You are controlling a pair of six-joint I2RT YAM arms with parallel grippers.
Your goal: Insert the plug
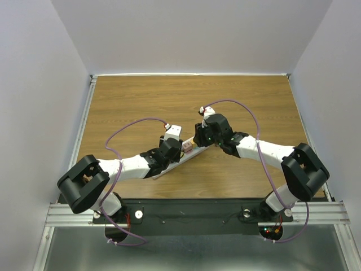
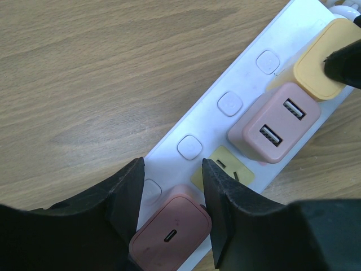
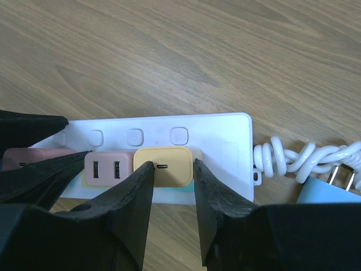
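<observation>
A white power strip (image 1: 194, 151) lies on the wooden table between my two grippers. A yellow USB-C plug (image 3: 169, 155) sits in the strip's (image 3: 225, 147) end socket, next to a pink two-port charger (image 3: 110, 168). My right gripper (image 3: 172, 162) hovers at this yellow plug with a narrow gap between its jaws, the left tip over the plug's face. It grips nothing. My left gripper (image 2: 172, 164) straddles a pink USB-C charger (image 2: 169, 234) seated at the strip's (image 2: 248, 79) other end, its fingers against the charger's sides. The yellow plug (image 2: 316, 65) also shows in the left wrist view.
An empty yellow-backed socket (image 2: 225, 166) lies between the two pink chargers (image 2: 276, 121). The strip's coiled white cord (image 3: 293, 158) ends at a light blue plug (image 3: 330, 192) lying on the wood. Purple cables loop over both arms. Metal rails (image 1: 84, 113) edge the table.
</observation>
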